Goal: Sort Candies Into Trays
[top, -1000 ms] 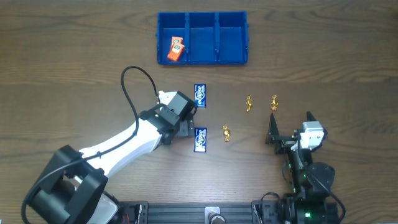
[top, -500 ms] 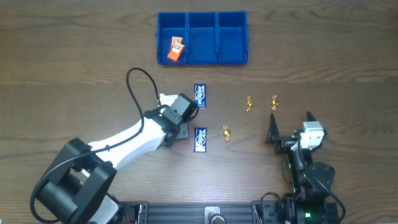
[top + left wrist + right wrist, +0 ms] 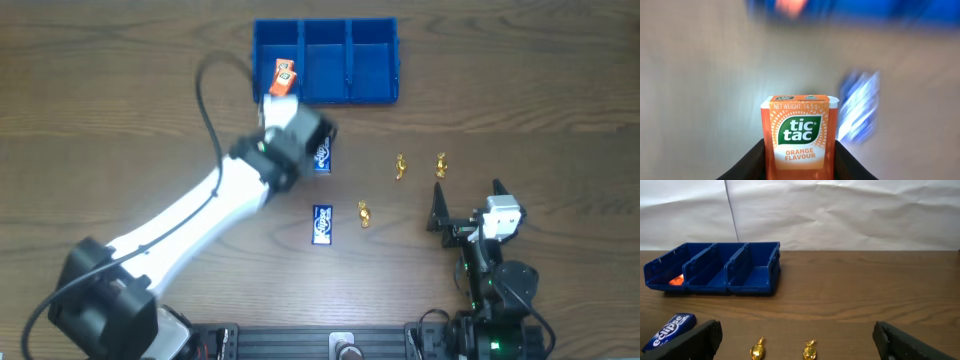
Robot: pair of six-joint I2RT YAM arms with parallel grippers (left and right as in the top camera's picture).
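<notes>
My left gripper (image 3: 799, 165) is shut on an orange mint box (image 3: 799, 137), held upright above the table. From above, the left gripper (image 3: 312, 133) sits just below the blue three-compartment tray (image 3: 372, 92), beside a blue gum pack (image 3: 321, 156). Two more orange boxes lie in the tray's left compartment. A second blue pack (image 3: 321, 224) and three gold candies (image 3: 400, 166) (image 3: 441, 165) (image 3: 364, 214) lie on the table. The right gripper (image 3: 467, 200) rests open at the right, holding nothing.
The right wrist view looks across the wooden table to the tray (image 3: 715, 267), a blue pack (image 3: 667, 330) and two gold candies (image 3: 757, 349) (image 3: 810, 349). A white sheet hangs behind. The left arm's black cable (image 3: 205, 110) loops upward.
The left arm has risen from the spot between the two blue packs and swung toward the tray with the orange box. The right arm stayed still.
</notes>
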